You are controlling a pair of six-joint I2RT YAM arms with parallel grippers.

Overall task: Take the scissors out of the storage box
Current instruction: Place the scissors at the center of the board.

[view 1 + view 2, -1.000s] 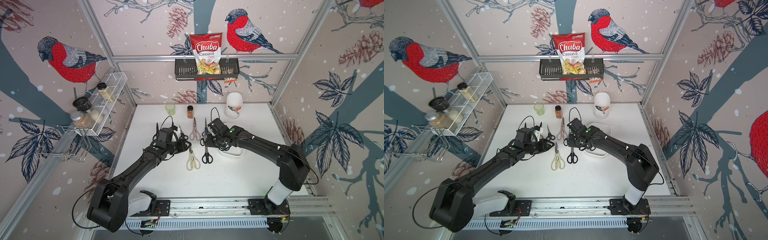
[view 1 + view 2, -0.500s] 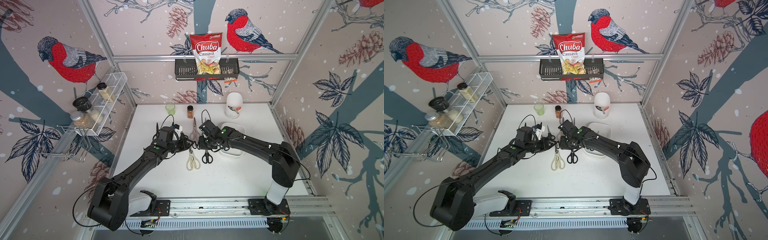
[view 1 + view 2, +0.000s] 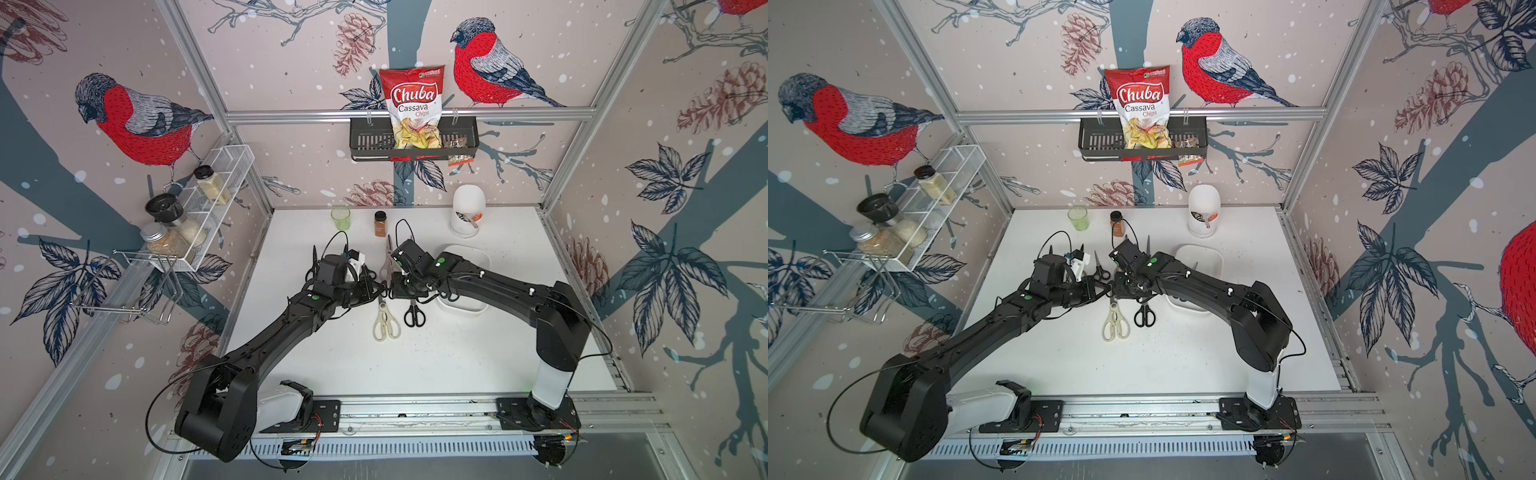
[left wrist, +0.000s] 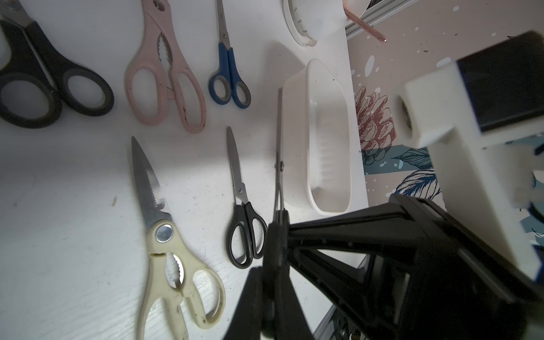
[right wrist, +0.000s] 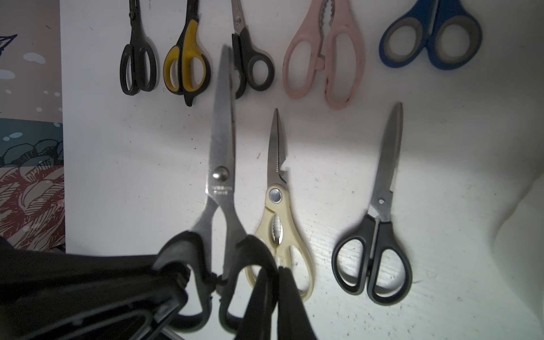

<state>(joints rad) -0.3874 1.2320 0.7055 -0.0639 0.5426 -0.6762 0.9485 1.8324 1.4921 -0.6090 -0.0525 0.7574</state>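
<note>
In both top views the left gripper (image 3: 377, 287) and right gripper (image 3: 394, 286) meet tip to tip over mid-table, the storage box (image 3: 465, 306) partly under the right arm

Left wrist view: the left gripper is clamped on the handle of a black-handled pair (image 4: 279, 164), seen edge-on, with blades running alongside the box, which looks empty

Right wrist view: the right gripper pinches that pair's other loop, raised over the table (image 5: 132, 176). Bare room lies beside the cream pair (image 5: 276, 206), away from the box; I judge the left arm nearer
</note>
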